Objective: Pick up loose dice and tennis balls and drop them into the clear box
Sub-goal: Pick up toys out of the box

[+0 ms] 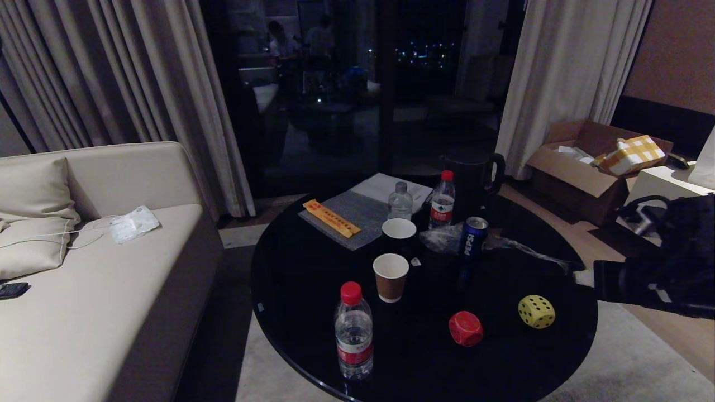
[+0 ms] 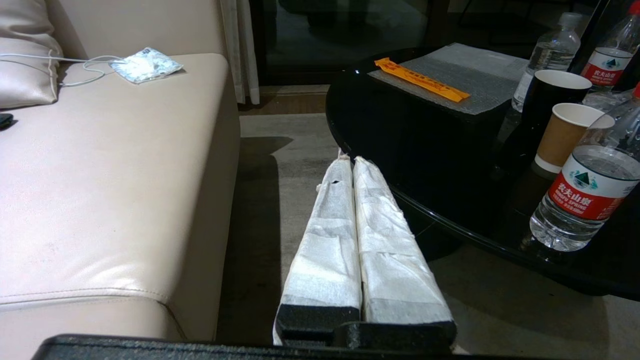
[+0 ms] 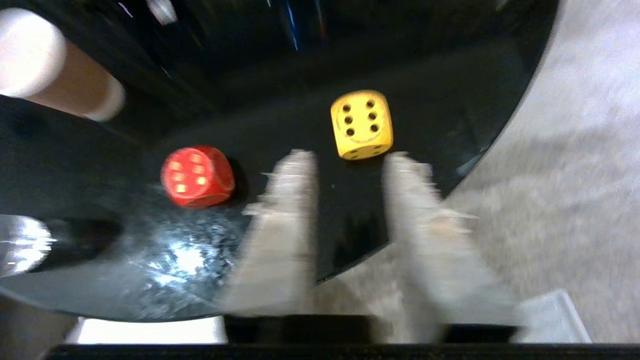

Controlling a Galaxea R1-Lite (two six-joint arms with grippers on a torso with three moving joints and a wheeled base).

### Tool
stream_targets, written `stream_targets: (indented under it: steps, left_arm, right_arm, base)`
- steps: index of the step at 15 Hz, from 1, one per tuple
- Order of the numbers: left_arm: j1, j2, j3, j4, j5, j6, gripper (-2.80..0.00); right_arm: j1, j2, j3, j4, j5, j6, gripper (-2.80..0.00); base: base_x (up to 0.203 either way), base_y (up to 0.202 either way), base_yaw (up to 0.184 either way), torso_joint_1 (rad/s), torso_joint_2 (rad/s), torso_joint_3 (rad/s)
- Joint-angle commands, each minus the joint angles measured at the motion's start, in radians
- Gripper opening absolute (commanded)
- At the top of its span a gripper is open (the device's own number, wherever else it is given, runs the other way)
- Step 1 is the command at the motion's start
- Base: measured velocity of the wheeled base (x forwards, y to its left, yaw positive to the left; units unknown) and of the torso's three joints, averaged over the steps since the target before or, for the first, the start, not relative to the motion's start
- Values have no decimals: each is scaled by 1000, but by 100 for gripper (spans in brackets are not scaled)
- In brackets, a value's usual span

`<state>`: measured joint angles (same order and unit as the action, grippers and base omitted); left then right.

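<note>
- We judge the task barely begun: the yellow die [image 3: 361,125] and the red die [image 3: 197,176] both lie loose on the black counter [image 1: 313,279], and nothing is in either hand.
- We see no tennis balls and no clear box for certain in any view; a pale translucent corner shows at the edge of the right wrist view, but we cannot tell what it is.
- Our right hand [image 3: 350,160] hangs above the counter's right edge with its fingers parted and empty, touching nothing.
- The yellow die sits just beyond the fingertips, lined up with the gap between them; the red die lies off to one side of the hand, apart from the yellow one.
- The gap looks about as wide as the die, so we judge it may need to spread more before closing.
- Our left hand [image 2: 350,165] is clenched on nothing, parked high beside the counter, near the sofa [image 2: 125,175].
- Bottles and cups on the counter are not ours to move.
</note>
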<state>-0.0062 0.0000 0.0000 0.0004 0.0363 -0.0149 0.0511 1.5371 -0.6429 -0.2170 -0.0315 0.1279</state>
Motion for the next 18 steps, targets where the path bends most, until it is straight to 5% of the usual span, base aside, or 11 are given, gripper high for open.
stream_targets:
  steps: [1,10,18]
  left_arm:
    - [0,2,2,0,0,0,-280]
    - [0,2,2,0,0,0,-280]
    - [0,2,2,1,0,0,-280]
  right_arm:
    - [5,204,-50,-6,-5,1,0]
    - [-41,464,-167,-11,-19,-120,0]
    - [-39,634,-242,-104,-13,-123,0]
  base:
    - [0,0,0,0,0,0]
    - [0,0,0,0,0,0]
    - [0,0,0,0,0,0]
